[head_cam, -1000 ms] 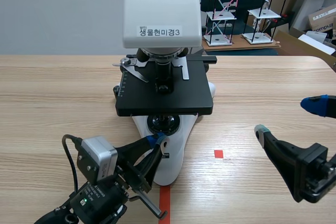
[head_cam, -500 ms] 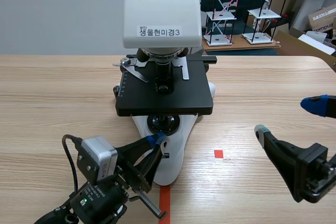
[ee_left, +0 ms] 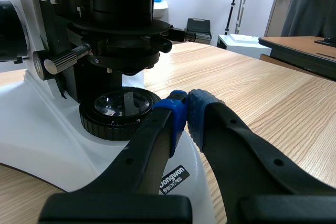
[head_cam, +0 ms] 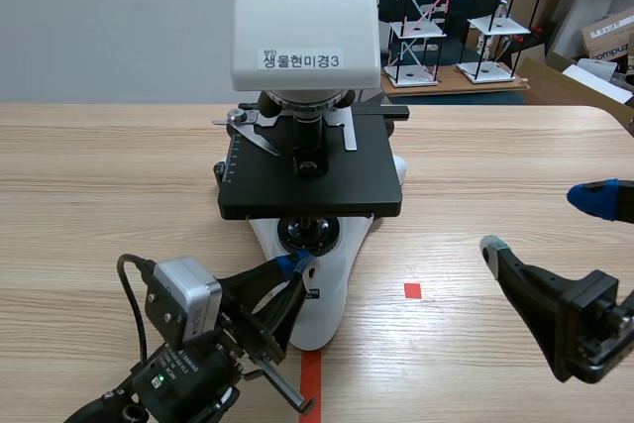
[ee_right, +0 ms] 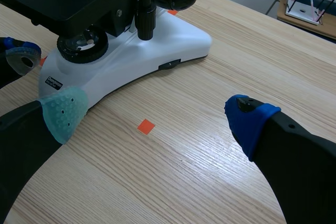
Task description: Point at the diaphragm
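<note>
Though closed, left jaws near diaphragm (ee_left: pixel 121 30)

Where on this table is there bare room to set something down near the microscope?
Bare wood lies left of the microscope, out to the table's edge, and between its white base and the open right hand, bar a tape square. The shut left hand crowds the base's front.

The microscope (head_cam: pixel 307 17) is cut off at its head. Ahead of the left pincer (ee_left: pixel 188 109) the diaphragm (ee_left: pixel 122 45) sits well lit, its lens clearly visible; in the scene view the stage (head_cam: pixel 312 185) hides it. The right pincer (head_cam: pixel 535 220) loses one finger past the edge.
</note>
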Motion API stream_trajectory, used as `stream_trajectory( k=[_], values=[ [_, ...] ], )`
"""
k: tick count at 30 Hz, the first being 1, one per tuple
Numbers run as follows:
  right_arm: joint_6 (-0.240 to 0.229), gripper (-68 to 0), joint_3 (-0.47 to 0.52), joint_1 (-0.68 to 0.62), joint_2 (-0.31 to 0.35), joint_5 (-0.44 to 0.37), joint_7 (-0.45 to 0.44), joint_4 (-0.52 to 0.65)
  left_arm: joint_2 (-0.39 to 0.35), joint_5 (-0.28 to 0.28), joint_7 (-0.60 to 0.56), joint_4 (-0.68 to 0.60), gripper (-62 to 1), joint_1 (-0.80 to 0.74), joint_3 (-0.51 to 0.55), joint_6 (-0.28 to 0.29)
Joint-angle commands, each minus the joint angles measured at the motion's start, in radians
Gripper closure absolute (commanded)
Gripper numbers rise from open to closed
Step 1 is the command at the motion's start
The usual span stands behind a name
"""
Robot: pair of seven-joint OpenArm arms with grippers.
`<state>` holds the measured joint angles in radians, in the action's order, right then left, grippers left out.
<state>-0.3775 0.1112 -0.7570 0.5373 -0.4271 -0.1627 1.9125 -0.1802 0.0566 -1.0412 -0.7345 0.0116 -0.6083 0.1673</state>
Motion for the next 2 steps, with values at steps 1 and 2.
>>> stream_trajectory(
  k=[1, 2],
  values=[
    [0.003, -57.3, 0.007, 0.006, 0.000, -0.003, -0.015, 0.011, 0.002, 0.006, -0.017, -0.010, -4.1, 0.006, 0.002, 0.002],
    [0.003, -57.3, 0.007, 0.006, 0.000, -0.003, -0.015, 0.011, 0.002, 0.006, -0.017, -0.010, -4.1, 0.006, 0.002, 0.002]
  ],
)
